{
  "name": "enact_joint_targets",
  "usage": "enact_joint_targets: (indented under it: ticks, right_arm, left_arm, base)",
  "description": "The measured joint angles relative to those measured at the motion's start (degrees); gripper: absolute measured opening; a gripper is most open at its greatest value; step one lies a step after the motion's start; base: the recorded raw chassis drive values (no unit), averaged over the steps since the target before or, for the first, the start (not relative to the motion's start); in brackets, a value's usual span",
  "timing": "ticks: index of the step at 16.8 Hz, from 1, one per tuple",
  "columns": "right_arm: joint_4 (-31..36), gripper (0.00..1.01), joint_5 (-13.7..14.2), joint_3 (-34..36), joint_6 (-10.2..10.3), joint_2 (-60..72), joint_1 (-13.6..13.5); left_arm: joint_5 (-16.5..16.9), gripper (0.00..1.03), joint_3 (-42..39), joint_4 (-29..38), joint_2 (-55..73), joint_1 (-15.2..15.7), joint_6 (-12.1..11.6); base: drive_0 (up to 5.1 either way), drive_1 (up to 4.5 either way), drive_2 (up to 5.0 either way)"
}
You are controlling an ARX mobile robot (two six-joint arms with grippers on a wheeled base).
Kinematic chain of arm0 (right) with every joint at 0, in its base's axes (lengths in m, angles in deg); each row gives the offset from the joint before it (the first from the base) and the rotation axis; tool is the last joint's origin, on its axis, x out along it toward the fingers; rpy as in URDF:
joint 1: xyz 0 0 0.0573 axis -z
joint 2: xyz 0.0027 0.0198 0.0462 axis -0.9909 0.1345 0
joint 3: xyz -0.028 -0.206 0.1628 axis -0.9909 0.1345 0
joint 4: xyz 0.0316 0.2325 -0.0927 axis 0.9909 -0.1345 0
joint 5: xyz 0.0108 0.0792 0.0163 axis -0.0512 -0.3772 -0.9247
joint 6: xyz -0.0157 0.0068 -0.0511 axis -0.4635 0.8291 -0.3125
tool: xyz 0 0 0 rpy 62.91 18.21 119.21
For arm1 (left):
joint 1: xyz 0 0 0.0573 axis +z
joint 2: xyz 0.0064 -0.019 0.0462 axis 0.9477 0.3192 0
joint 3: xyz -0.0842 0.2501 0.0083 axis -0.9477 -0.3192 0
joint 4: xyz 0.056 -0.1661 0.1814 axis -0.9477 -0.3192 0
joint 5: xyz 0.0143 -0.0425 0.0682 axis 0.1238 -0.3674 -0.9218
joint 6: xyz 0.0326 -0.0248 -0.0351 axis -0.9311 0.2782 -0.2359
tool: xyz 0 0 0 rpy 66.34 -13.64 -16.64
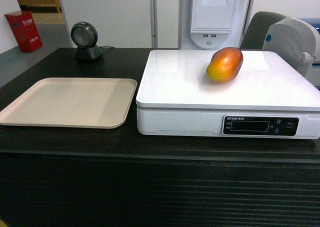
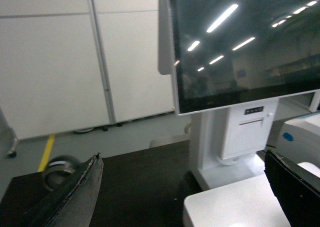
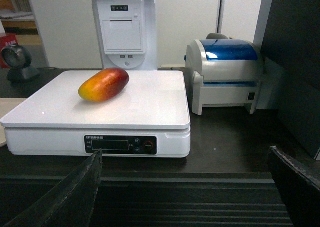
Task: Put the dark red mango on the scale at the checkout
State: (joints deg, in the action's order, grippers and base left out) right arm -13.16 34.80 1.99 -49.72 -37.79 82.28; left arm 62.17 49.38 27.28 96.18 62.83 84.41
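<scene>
Dark red mango (image 1: 225,64) lies on its side on the scale (image 1: 175,87) platform, toward the back right corner, nothing touching it. Looks firm, smooth, probably slippery and prone to roll; I'd grip across the narrow middle. Left gripper (image 2: 185,197) and right gripper (image 3: 185,192) both gape wide, empty. Fingertips cropped; neither arm shows in head view. Scale display unreadable.

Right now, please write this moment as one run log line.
dark red mango: on scale | left gripper: open | right gripper: open
</scene>
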Motion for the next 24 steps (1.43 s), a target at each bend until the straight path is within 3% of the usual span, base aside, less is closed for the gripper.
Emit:
enact_joint_targets:
  ticks: [1,2,3,4,7,10,12,17,24]
  right_arm:
    - [0.00,0.98,0.00,0.00,0.00,0.00,0.00]
    - [-0.02,0.98,0.00,0.00,0.00,0.00,0.00]
    - [-0.02,0.98,-0.02,0.00,0.00,0.00,0.00]
    - [0.00,0.98,-0.02,0.00,0.00,0.00,0.00]
    - [0.00,0.98,-0.02,0.00,0.00,0.00,0.00]
    - [0.00,0.98,0.00,0.00,0.00,0.00,0.00]
    - [0.00,0.98,0.00,0.00,0.00,0.00,0.00]
    - [0.00,0.98,-0.02,0.00,-0.02,0.00,0.00]
    - [0.00,0.98,0.00,0.00,0.00,0.00,0.00]
  left_arm:
    - [0.35,0.98,-2.78,1.11,-2.32,2.69,0.20]
    - [-2.16,0.94,-5.68,0.04,-4.90,4.66,0.11]
    - [-9.18,0.82,-13.00,1.70,-9.75,5.75,0.17]
    - [-10.93,0.69,-21.88,5.49,-15.37,7.04,0.17]
    - [-9.86,0.31,-42.18,15.47,-26.34,8.74,0.17]
    - [-9.84,0.19,-47.98,17.09,-27.76,8.66,0.17]
    - [-9.68,0.02,-55.54,19.74,-31.56,8.50,0.17]
    - [-9.70,0.02,-71.21,22.51,-45.24,8.55,0.26]
    - [-9.70,0.02,-79.08,15.76,-59.69,8.55,0.24]
  base:
    - [0.0,0.00,0.0]
    - [0.0,0.00,0.0]
    - [0.0,0.00,0.0]
    - [0.0,0.00,0.0]
    - [0.0,0.00,0.0]
    - [0.0,0.00,0.0]
    - [0.0,0.00,0.0]
    - [0.0,0.00,0.0]
    - [0.0,0.00,0.0]
